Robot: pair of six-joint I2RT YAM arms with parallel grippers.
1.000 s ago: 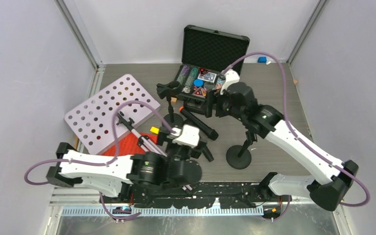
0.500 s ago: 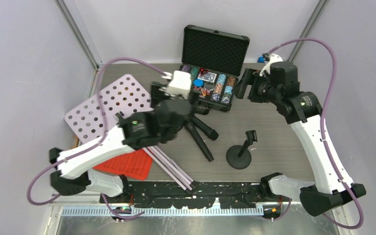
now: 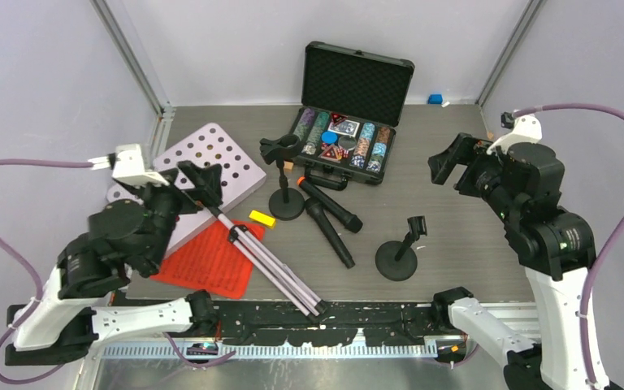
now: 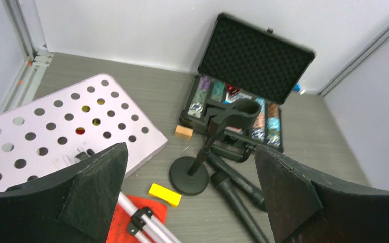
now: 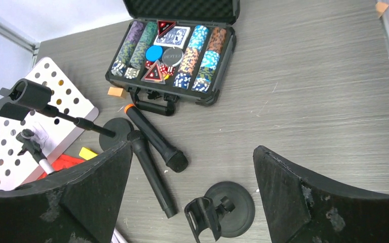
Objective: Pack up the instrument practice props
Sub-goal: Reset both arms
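Both arms sit high and off to the sides. Left gripper (image 3: 201,180) hangs over the rack (image 3: 215,150), right gripper (image 3: 455,166) over bare bench (image 3: 455,236). Both sets of jaws are wide apart and hold nothing, so I judge this a survey pose with no prop packed yet. The rack lies flat at the bench's left, and its folded legs (image 3: 272,268) run diagonally from the plate to the near edge, across the red pages (image 3: 207,264). Two mics (image 3: 331,203) (image 3: 331,237) lie mid-bench, touching or nearly so, long axes also running far-left to near-right. Stands (image 3: 286,203) (image 3: 396,260) are upright on their bases, one either side of the mics. The chip case (image 3: 349,138) is open behind them and a yellow block (image 3: 262,218) lies beside the legs.
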